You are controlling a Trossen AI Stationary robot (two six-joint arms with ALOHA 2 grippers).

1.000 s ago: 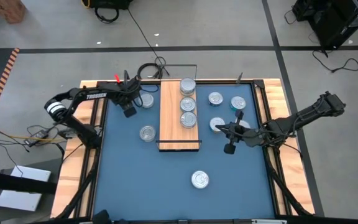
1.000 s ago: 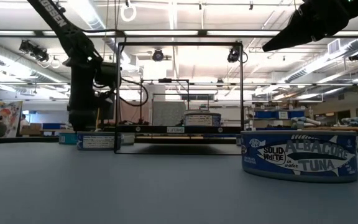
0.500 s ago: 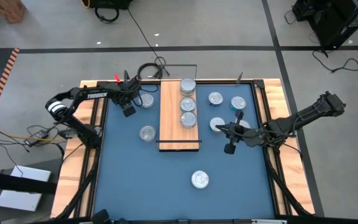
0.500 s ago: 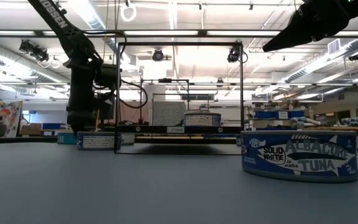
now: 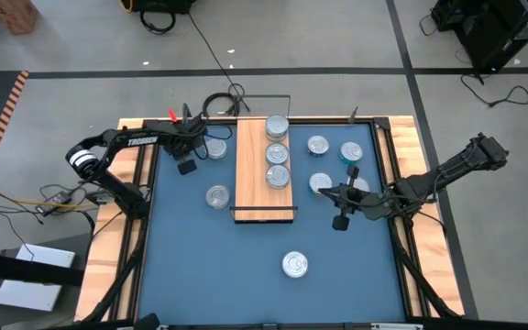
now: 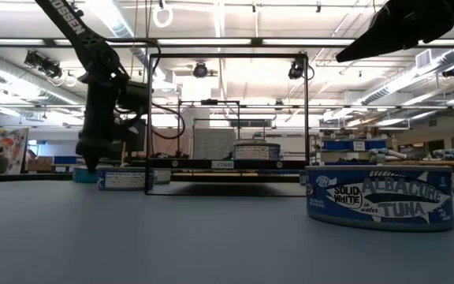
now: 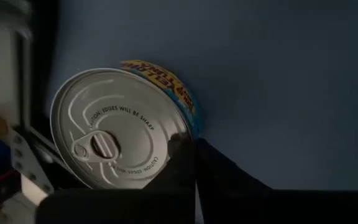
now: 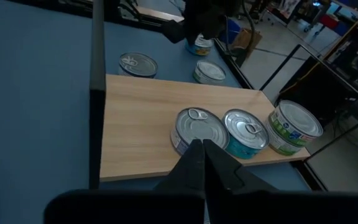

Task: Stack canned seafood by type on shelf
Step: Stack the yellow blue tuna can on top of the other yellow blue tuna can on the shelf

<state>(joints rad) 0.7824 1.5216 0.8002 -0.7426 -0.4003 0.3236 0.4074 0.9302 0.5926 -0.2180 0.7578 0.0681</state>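
Overhead, the shelf (image 5: pixel 265 169) was seen lying on the blue table (image 5: pixel 246 266), its long side running away from the near edge, with a thin black frame at each end. Four tins were lined up on its far half: a stack of two at the far end, another just nearer, and the last (image 5: pixel 278 177) nearest of the row, each just beside the next. In the right wrist view the far two were shown with green labels (image 8: pixel 294 127), the middle one with teal sides (image 8: pixel 247 132).

The left gripper (image 5: pixel 188 165) was found at the table's far left corner, its fingers closed together with nothing between them. Just beside it a tin (image 5: pixel 215 148) was set on the table; in the left wrist view that tin (image 7: pixel 120 127) was shown with its pull-tab lid and a yellow-and-blue side, the closed fingertips (image 7: pixel 185 158) overlapping its rim. Another tin (image 5: pixel 216 196) was placed on the table left of the shelf.

The right gripper (image 5: pixel 340 218) was held right of the shelf, clenched shut and empty. Near it further tins (image 5: pixel 317 145) (image 5: pixel 351 151) (image 5: pixel 320 183) were gathered on the table. A single tin (image 5: pixel 294 265), labelled as albacore tuna (image 6: pixel 379 197) in the low view, was left well apart toward the near edge.
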